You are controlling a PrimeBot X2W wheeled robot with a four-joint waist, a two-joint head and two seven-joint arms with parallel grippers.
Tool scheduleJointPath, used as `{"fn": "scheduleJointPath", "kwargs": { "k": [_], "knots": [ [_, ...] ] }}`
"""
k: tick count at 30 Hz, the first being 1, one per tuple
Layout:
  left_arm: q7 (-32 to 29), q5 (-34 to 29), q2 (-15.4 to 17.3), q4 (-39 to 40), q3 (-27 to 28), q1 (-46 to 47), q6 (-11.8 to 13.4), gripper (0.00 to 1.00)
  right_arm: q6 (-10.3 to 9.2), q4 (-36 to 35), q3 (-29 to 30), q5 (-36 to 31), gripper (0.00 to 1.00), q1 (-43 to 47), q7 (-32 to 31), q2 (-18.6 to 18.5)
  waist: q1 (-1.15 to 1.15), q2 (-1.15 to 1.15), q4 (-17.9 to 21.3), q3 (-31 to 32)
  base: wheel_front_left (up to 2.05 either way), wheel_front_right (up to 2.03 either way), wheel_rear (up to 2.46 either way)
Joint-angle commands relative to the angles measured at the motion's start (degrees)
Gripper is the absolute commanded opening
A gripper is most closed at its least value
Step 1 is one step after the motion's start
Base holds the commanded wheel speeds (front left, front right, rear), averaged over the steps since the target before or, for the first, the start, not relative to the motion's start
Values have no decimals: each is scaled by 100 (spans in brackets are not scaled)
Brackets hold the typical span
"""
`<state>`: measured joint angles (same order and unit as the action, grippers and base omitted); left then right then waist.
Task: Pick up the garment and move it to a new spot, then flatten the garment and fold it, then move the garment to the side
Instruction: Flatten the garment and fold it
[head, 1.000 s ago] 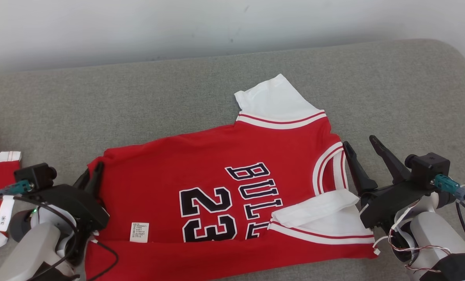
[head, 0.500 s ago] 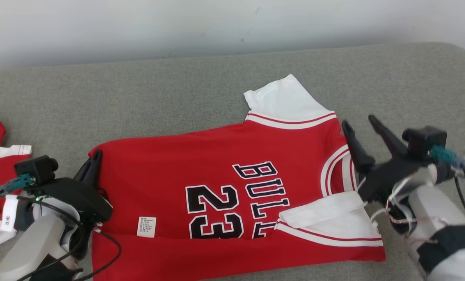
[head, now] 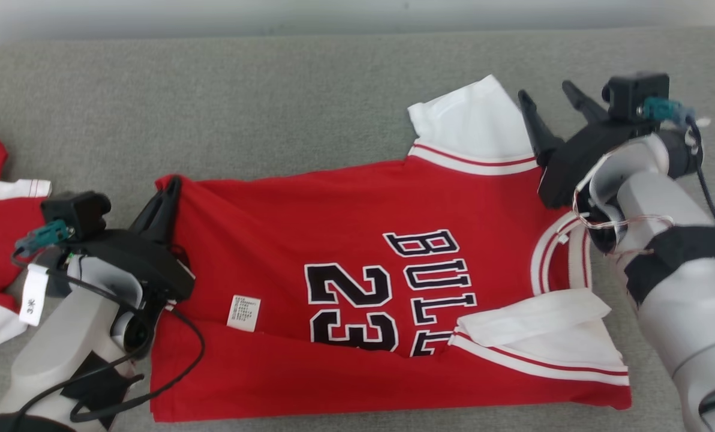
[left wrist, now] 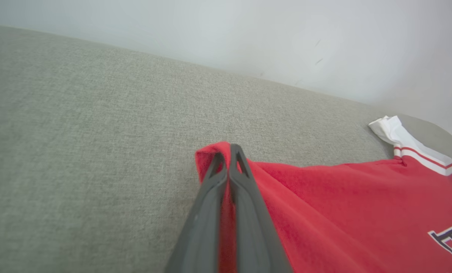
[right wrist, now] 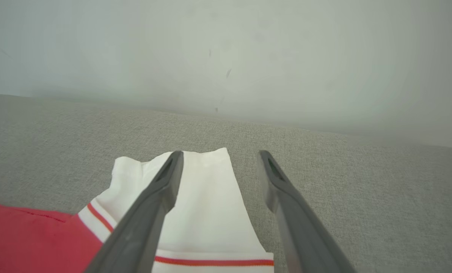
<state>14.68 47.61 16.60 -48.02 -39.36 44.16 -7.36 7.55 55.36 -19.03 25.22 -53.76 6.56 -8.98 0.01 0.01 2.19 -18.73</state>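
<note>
Head view: on the grey cushion (head: pixel 273 108), the left gripper (head: pixel 167 191) is clamped on the hem corner (left wrist: pixel 207 153) of the spread red Bulls jersey (head: pixel 345 222) while the right gripper (head: pixel 544 93), wide open, poises over its white sleeve (head: pixel 471 120), seemingly for a two-handed fold.

From the head we look down on the grey cushion (head: pixel 273 108), far enough back to take in the whole red shirt (head: pixel 357 252), with the left gripper (head: pixel 170 183) at its left end and the right gripper (head: pixel 544 91) at its far right. Our left wrist camera sits low and close, facing along its fingers (left wrist: pixel 209 212) past the shirt's far left corner toward the wall (left wrist: pixel 248 34); our right wrist camera skims as close over the far white sleeve (right wrist: pixel 207 197) toward that wall. All three share cushion and sleeve.
</note>
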Motion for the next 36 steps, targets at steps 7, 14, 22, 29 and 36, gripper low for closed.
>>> {"fn": "scheduleJointPath", "kwargs": {
  "k": [7,14,22,29,36],
  "knots": [
    [55,-222,-87,304,-58,302,0,0,-12,1036,-67,-178,100,-978,9,17,-1,-1,-471,-581,0,0,0],
    [61,-398,-139,654,-47,368,21,0,-12,1682,-31,-383,100,-1508,40,-58,-1,-1,-734,-886,0,0,0],
    [64,-572,-117,1039,5,216,74,0,-12,1847,155,-700,100,-1546,-59,-190,-1,-1,-858,-939,0,0,0],
    [64,-626,-61,1381,-14,110,122,0,-12,1864,572,-1090,100,-1568,-246,-276,-1,-1,-939,-1010,0,0,0],
    [20,-647,-6,1629,-75,10,195,0,-12,1881,980,-1595,94,-1512,-483,-250,-1,-1,-1003,-1122,0,0,0]
  ]
}}
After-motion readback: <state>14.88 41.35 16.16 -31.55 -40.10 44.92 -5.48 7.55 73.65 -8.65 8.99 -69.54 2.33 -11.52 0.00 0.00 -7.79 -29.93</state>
